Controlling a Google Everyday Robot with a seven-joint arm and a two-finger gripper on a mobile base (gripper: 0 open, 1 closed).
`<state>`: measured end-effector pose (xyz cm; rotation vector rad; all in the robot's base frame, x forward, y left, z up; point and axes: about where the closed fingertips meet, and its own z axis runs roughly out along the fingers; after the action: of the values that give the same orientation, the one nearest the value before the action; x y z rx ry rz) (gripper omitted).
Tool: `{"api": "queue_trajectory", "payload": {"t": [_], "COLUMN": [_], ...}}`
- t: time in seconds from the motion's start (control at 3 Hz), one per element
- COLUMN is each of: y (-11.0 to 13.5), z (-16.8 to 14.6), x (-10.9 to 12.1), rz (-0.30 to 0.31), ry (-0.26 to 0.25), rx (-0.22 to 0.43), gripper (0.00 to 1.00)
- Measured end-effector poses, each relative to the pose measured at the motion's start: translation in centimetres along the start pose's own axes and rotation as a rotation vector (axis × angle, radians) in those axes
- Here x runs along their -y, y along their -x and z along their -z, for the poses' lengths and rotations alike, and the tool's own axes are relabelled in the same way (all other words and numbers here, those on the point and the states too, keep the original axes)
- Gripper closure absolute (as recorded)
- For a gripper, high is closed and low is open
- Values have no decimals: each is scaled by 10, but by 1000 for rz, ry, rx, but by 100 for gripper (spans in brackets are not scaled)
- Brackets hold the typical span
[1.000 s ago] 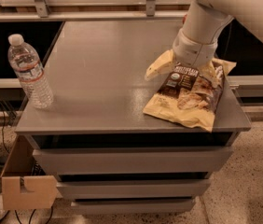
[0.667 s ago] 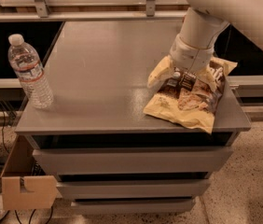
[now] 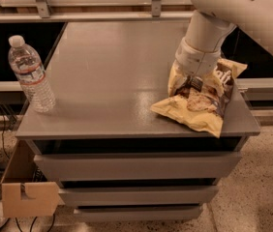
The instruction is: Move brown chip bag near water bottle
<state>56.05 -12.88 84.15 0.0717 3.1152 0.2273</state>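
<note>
Jaws are down at the counter's point(image 3: 112, 76) front-right corner, sunk into the yellow-and-brown chip bag point(image 3: 202, 103) and closed on it; the crinkly pale film stands bunched up on both sides of them, and the dark front panel shows just under and in front of them. The bag's near end lies on the counter, its bottom corner close to the front edge. Above the jaws, the thick white arm point(image 3: 233, 8) rises and sweeps off to the upper right.

Well away from the jaws, across to the left in this view, the water bottle point(image 3: 30, 74) stands upright at the counter's left edge, white cap on, red-and-white band round its middle. Between jaws and bottle lies a broad stretch of bare grey surface, with nothing standing on it.

Behind the jaws, a metal rail point(image 3: 102, 16) runs along the back of the counter. Below them, the counter's front shows stacked grey drawers point(image 3: 136, 168). Down low and far left of the jaws, a cardboard box point(image 3: 25, 197) sits on the speckled floor beside the drawers
</note>
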Motion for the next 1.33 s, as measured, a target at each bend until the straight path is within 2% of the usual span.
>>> {"api": "queue_trajectory", "payload": {"t": [0.33, 0.67, 1.0, 1.33], "y": [1, 1, 1, -5], "z": [-1, -1, -1, 31], "x": [0, 0, 0, 20], "rz": [22, 23, 23, 7], "ry": [-6, -6, -7, -70], "rx": [-1, 0, 0, 59], "gripper": [87, 100, 100, 100]}}
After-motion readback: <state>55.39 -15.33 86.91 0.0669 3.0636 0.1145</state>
